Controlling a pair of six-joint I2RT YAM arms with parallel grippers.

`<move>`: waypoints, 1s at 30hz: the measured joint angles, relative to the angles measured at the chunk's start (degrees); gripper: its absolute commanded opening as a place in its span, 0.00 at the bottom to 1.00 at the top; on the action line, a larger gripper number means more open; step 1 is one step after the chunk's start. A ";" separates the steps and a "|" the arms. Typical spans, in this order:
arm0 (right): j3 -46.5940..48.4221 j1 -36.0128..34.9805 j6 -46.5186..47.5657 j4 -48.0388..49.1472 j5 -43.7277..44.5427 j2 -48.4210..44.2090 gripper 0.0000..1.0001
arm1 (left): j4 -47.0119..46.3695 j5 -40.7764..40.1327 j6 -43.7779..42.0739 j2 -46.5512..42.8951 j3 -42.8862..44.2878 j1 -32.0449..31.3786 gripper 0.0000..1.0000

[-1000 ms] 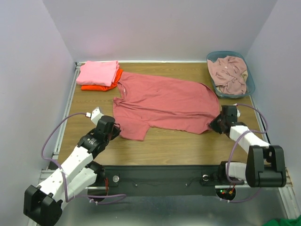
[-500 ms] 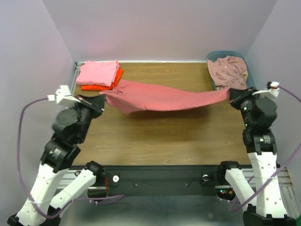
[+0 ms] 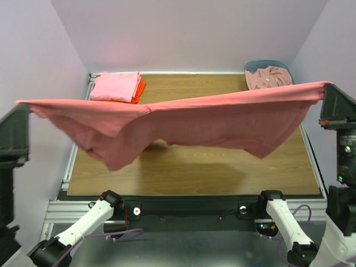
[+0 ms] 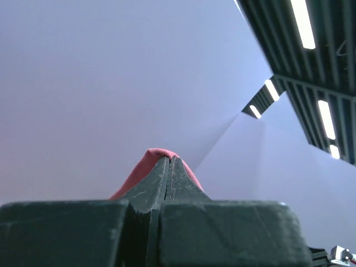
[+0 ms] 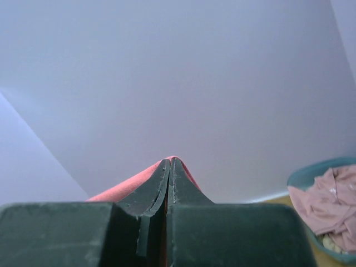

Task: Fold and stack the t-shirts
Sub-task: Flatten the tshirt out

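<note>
The coral-red t-shirt hangs stretched wide, high above the table, between my two grippers. My left gripper is shut on its left end, and red cloth shows behind the closed tips. My right gripper is shut on its right end, with red cloth behind the closed tips. The bright pink t-shirt lies folded on the folded orange t-shirt at the table's back left. The pale dusty-pink t-shirt lies crumpled in the basket.
The blue-grey plastic basket stands at the table's back right and shows in the right wrist view. The wooden table lies below the hanging shirt. Pale walls enclose the back and both sides.
Both arms have risen high and spread apart, lifting the coral-red shirt from low over the table into a wide raised span. The pink and orange stack and the basket have not moved.
</note>
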State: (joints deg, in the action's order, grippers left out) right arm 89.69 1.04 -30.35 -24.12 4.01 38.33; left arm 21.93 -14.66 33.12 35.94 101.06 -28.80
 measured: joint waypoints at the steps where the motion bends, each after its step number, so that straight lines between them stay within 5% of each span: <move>1: 2.51 0.00 0.00 -1.03 -0.39 -0.07 0.00 | 0.37 0.72 -0.63 0.55 3.21 0.00 0.00; 8: 11.04 0.00 0.11 -3.65 -1.51 -0.90 0.00 | 0.68 2.91 -3.15 2.62 13.35 0.00 0.00; 13: 9.14 0.00 0.11 -3.80 -1.44 -0.39 0.00 | 0.22 0.11 -4.85 5.68 12.37 0.02 0.00; 23: -17.38 0.00 0.17 2.62 0.48 11.50 0.00 | -9.42 -13.77 -6.95 21.73 -13.07 0.90 0.00; 30: -35.78 0.00 -0.50 12.04 0.48 29.16 0.00 | -16.98 -6.58 -6.34 47.80 -25.33 13.27 0.00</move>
State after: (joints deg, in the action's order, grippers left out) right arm 53.91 1.04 -30.85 -12.08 4.49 67.48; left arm 4.95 -21.23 26.79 83.74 75.72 -15.53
